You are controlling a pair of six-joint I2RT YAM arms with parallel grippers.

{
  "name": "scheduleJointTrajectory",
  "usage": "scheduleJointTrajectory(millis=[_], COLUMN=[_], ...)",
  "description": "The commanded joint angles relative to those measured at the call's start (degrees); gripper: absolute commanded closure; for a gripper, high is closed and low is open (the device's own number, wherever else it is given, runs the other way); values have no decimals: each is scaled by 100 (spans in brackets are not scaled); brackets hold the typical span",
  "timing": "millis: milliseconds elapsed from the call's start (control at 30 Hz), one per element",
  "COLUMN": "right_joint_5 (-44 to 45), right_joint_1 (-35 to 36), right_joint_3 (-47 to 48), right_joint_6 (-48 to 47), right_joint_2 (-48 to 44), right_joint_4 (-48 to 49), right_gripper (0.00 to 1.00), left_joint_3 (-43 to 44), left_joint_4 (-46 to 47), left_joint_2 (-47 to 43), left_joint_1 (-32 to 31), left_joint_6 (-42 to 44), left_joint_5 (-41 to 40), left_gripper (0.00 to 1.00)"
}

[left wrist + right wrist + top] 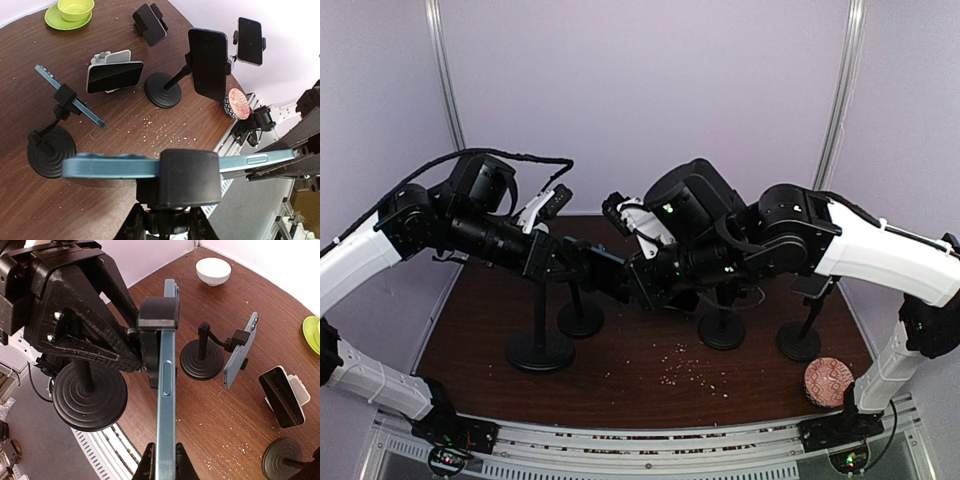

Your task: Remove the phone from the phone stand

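Note:
A blue phone shows edge-on, still held in the black clamp of a phone stand with a round black base. My right gripper is shut on the phone's lower end, a finger on each face. In the left wrist view the phone runs level through the clamp. My left gripper is shut on the stand just behind the clamp. In the top view the left gripper and the right gripper meet above the stand's base.
Several other stands with phones stand around: a blue one, a dark one and a box-shaped holder. A green plate with a bowl, a white bowl and a patterned pink bowl lie on the brown table. Crumbs are scattered.

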Motion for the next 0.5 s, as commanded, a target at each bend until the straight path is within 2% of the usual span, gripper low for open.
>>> scheduleJointTrajectory(millis=[0, 467], right_joint_5=[-525, -559], right_joint_1=[218, 213], right_joint_3=[126, 165], right_joint_6=[4, 101], right_joint_2=[-283, -241], right_joint_4=[425, 448], right_gripper=[100, 100], left_joint_3=[-184, -87], left_joint_4=[584, -12], left_joint_2=[-144, -122], left_joint_1=[430, 430], left_joint_6=[-528, 110], left_joint_5=[-536, -886], left_gripper=[100, 100])
